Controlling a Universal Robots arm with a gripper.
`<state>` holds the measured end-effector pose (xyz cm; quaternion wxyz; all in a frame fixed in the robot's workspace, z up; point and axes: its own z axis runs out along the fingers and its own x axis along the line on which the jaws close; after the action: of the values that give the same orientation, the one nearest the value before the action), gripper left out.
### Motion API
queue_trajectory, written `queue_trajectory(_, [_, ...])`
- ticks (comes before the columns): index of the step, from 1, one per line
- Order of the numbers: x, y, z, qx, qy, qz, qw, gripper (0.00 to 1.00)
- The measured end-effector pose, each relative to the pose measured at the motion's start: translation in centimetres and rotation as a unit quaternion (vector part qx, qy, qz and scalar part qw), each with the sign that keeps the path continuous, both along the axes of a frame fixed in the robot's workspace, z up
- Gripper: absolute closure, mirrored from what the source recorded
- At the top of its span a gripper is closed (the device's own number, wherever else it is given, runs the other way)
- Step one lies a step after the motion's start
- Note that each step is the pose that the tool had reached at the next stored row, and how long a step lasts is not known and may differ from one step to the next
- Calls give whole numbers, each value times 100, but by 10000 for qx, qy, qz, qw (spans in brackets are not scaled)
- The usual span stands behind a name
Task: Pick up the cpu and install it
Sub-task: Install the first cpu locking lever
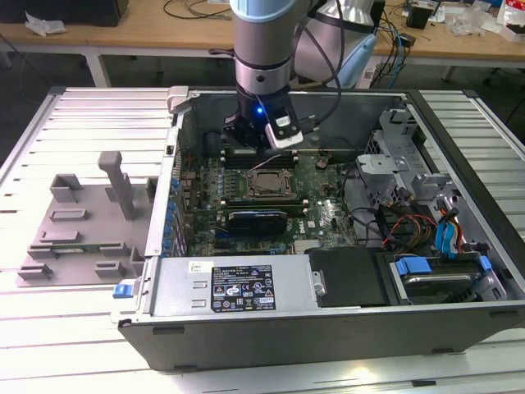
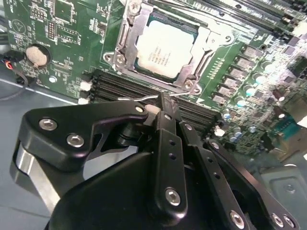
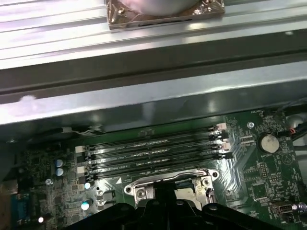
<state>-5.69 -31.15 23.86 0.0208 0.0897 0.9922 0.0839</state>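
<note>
The cpu (image 2: 165, 48) lies flat in the socket frame (image 2: 122, 45) on the motherboard (image 2: 57, 28), its silvery top facing up and the metal frame standing around all four of its edges; in the exterior view the same cpu (image 1: 268, 185) sits near the middle of the board, inside the open computer case (image 1: 459, 316). Rows of black memory slots (image 2: 110, 86) run just beside the socket. The gripper (image 2: 163, 108) hangs just above those slots, beside the socket and apart from the cpu, with its black fingers (image 2: 168, 124) drawn together and nothing between them. In the exterior view the gripper (image 1: 258, 139) sits over the board's far edge, and the arm (image 1: 262, 41) rises straight up from it. The case rests on a slatted metal table (image 1: 82, 111), and a grey fixture tray (image 1: 78, 222) stands near the table's edge at the exterior view's left.
</note>
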Motion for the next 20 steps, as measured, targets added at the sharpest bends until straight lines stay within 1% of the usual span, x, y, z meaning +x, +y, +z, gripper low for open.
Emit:
queue_trajectory(1, [36,6,-5,0,1,-49,10000,89])
queue_trajectory(2, [74,37,-19,-1,1,-122,9999,89])
queue_trajectory(3, [74,64,-24,-1,1,-124,9999,89])
queue_trajectory(6, [74,100,-43,1,0,-128,9999,89])
queue_trajectory(10, [86,102,-85,-1,1,-218,9998,89])
queue_trajectory(13, [87,102,-104,0,0,-223,9998,89])
queue_trajectory(16, [87,105,-132,-22,0,-238,9997,89])
queue_trajectory(18, [87,116,-138,-25,-1,-265,9996,89])
queue_trajectory(20, [87,139,-142,-46,-1,-277,9996,89])
